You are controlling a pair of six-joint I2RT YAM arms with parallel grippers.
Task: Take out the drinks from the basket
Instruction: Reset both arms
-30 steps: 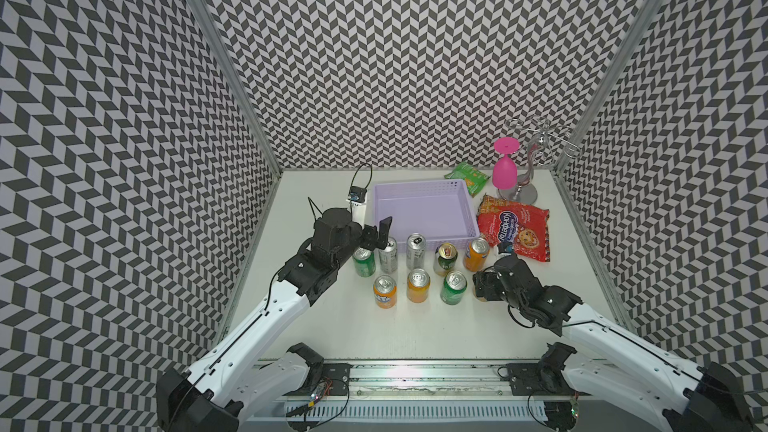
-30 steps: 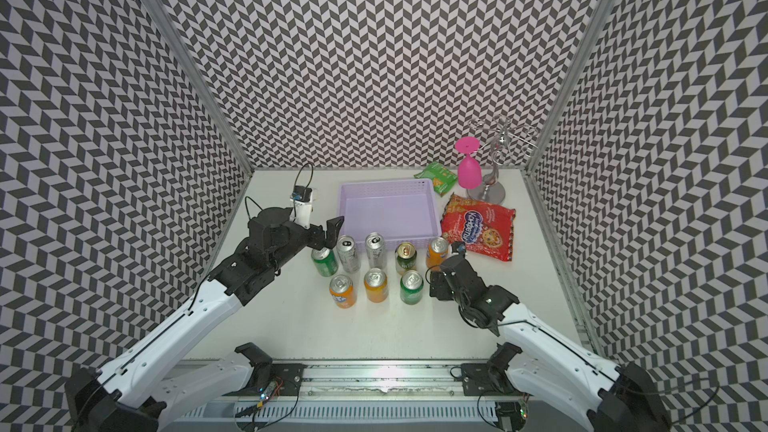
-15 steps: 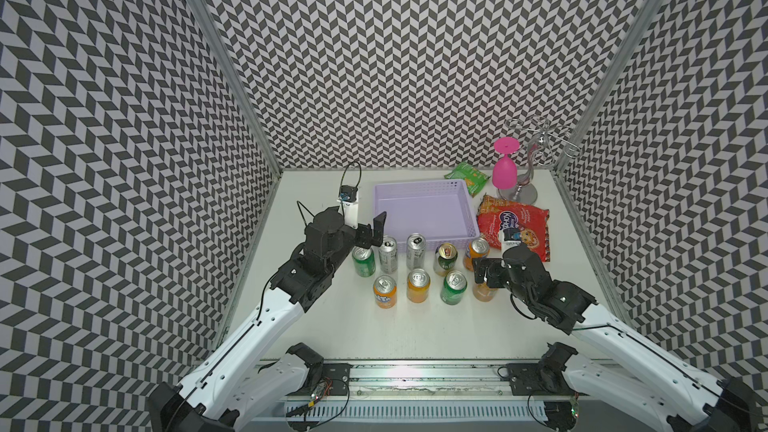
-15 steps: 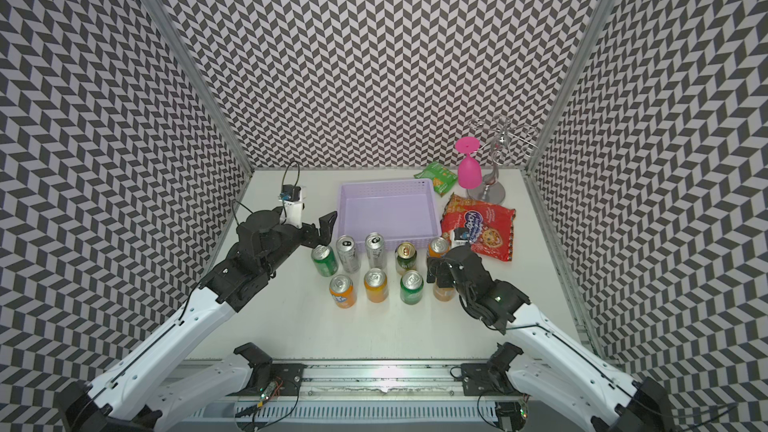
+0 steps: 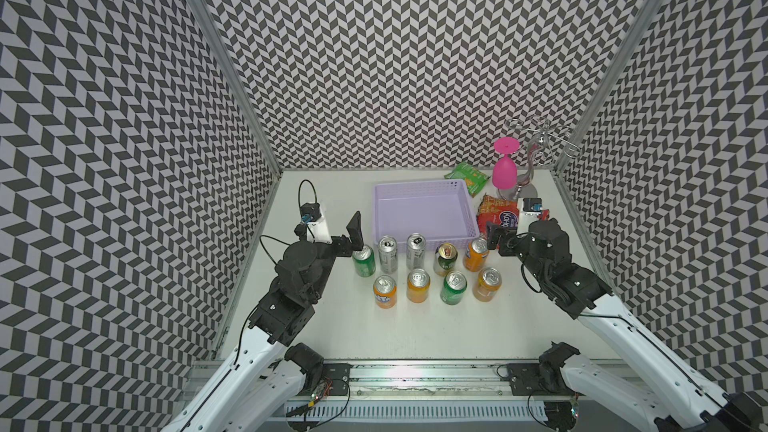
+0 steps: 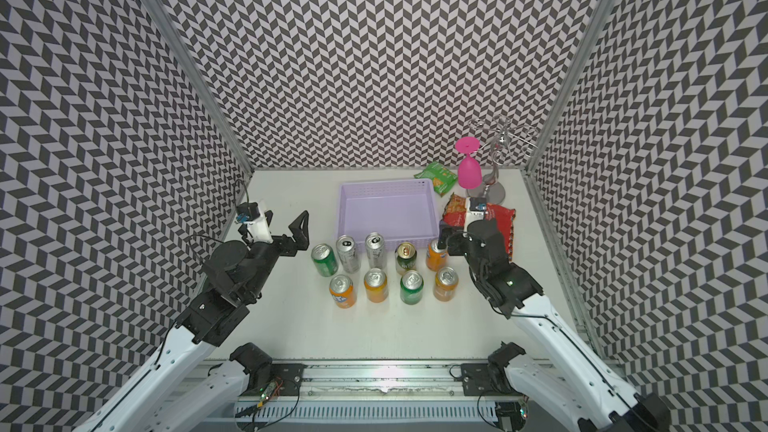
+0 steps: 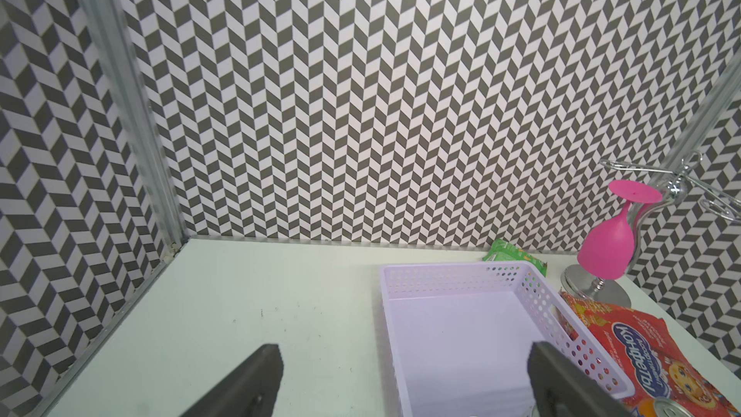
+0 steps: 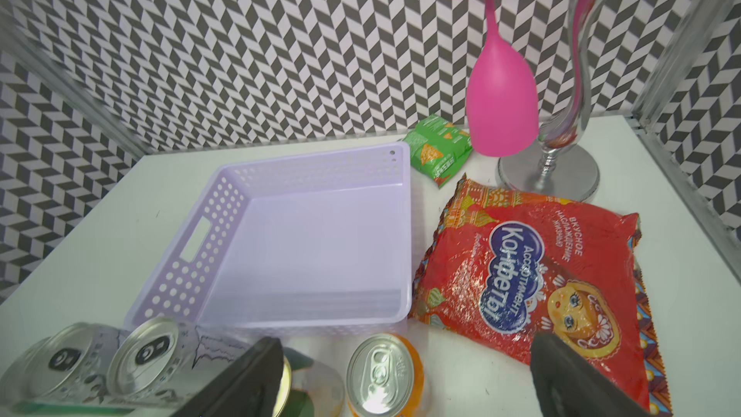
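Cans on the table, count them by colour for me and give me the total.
Orange cans: 4
Green cans: 3
Silver cans: 2
Total: 9

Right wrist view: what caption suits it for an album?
Empty lavender basket, drink cans standing outside, red snack bag alongside.

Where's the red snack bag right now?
In both top views, the red snack bag lies right of the basket, in front of the glass stand.
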